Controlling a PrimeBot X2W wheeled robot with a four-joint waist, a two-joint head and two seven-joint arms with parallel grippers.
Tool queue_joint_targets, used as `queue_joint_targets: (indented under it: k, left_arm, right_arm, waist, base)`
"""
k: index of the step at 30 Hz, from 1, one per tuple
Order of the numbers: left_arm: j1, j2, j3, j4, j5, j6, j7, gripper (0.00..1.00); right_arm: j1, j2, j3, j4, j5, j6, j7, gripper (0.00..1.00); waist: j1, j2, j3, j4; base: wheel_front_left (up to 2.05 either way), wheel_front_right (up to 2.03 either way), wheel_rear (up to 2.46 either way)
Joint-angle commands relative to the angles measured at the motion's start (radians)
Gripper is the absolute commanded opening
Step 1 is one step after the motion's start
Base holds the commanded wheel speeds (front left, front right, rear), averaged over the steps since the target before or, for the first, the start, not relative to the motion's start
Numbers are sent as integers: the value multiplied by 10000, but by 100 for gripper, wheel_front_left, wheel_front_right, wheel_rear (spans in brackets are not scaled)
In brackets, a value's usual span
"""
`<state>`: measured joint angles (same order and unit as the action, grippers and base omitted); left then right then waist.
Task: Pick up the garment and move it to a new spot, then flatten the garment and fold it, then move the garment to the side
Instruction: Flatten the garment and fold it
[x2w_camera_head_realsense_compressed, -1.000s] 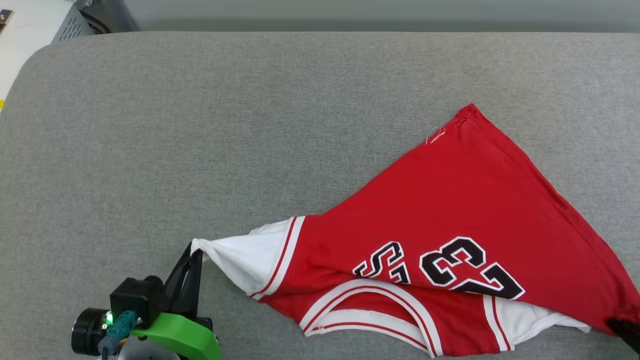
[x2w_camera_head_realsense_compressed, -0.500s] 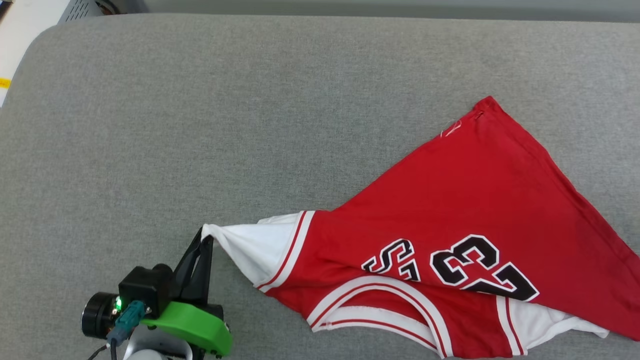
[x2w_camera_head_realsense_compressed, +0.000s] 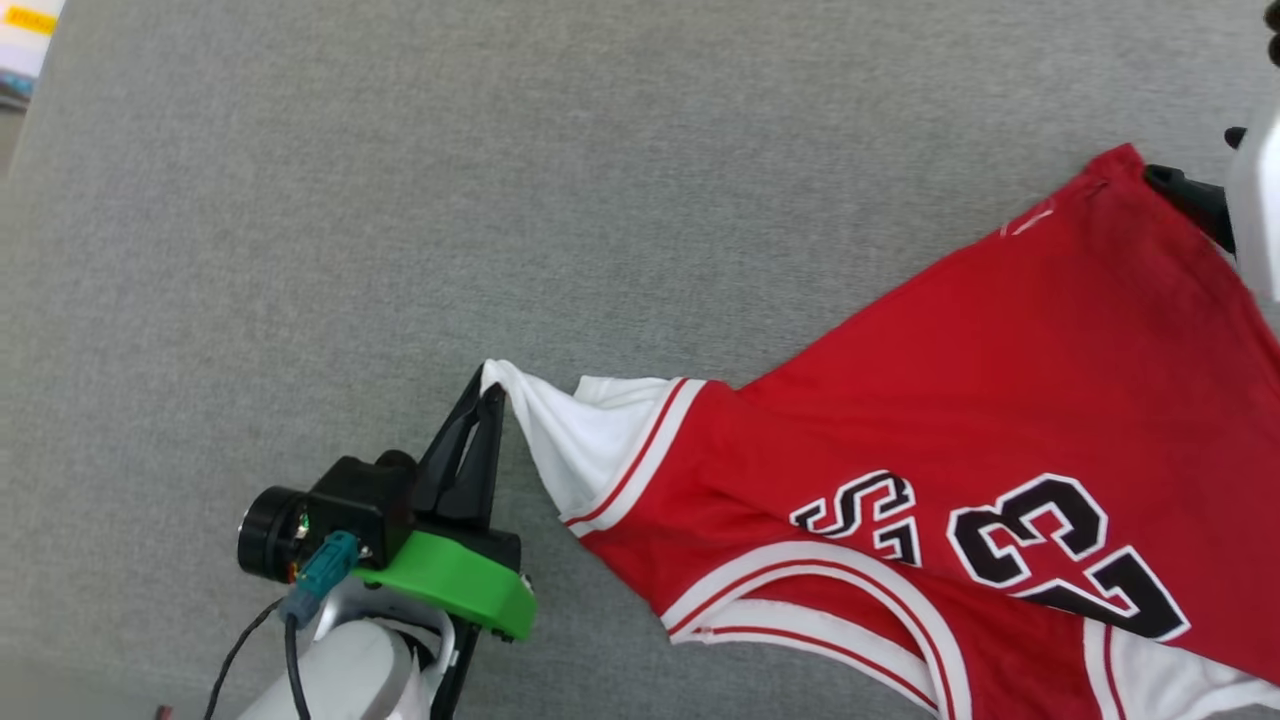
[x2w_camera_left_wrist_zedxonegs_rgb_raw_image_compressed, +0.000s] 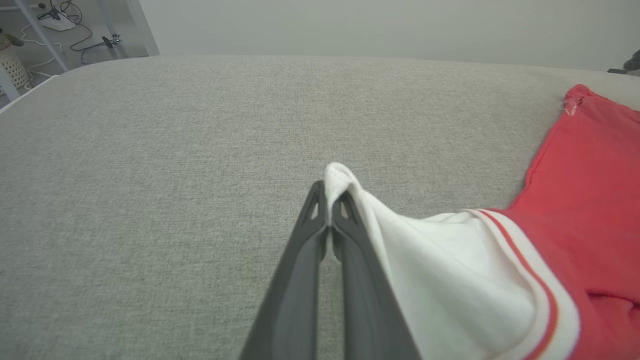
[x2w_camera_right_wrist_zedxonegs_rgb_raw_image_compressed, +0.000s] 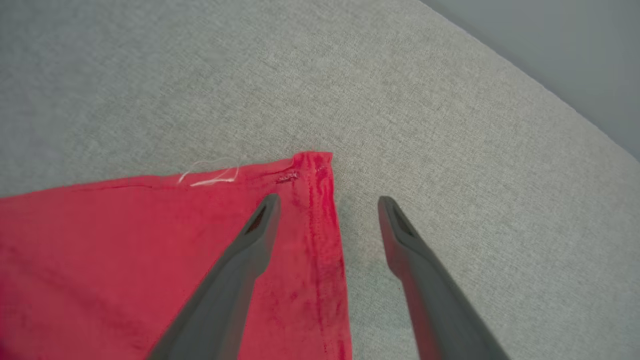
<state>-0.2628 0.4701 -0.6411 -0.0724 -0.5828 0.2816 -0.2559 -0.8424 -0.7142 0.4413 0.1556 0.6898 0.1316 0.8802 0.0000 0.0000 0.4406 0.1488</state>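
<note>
Red garment (x2w_camera_head_realsense_compressed: 1000, 380) has its sleeve pinched by left tool (x2w_camera_head_realsense_compressed: 490, 380).

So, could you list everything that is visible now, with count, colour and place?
red soft-fabric T-shirt with white sleeves and black numerals: one, red and white, spread on the surface's right part.
grey padded fabric surface: one, grey, under the T-shirt.
white power strip with dark cables: one, on the floor beyond the surface's corner.
left gripper: one, dark, shut on the T-shirt's white sleeve tip.
right gripper: one, dark, open, over the T-shirt's red hem corner.
</note>
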Motion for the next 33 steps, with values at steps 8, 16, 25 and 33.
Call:
queue_joint_targets:
  k: [8,16,25,33]
  left_arm:
    - [-404,-485,74,394,332,-400,-59,0]
    - [-286,-628,301,820,453,-708,-59,0]
    - [-450,-103,699,891,498,-1267,-49,0]
    - [-1379,394,1365,54,109,-1472,324,0]
  right_arm:
    - [-579,614,1413,2773,-155,-9,-529,100]
    - [-341,487,2365,3433,850,-9,-1659,0]
    - [-731,169,2422,3182,1257,-9,-5310,0]
    - [-399,-318,2215,2445,1595,-9,-7186,0]
  waist:
    - [0,0,802,743]
    - [0,0,337,485]
    - [0,0,-1238,-72]
    - [0,0,-2416,-645]
  base:
    - [0,0,0]
    - [0,0,0]
    - [0,0,0]
    - [0,0,0]
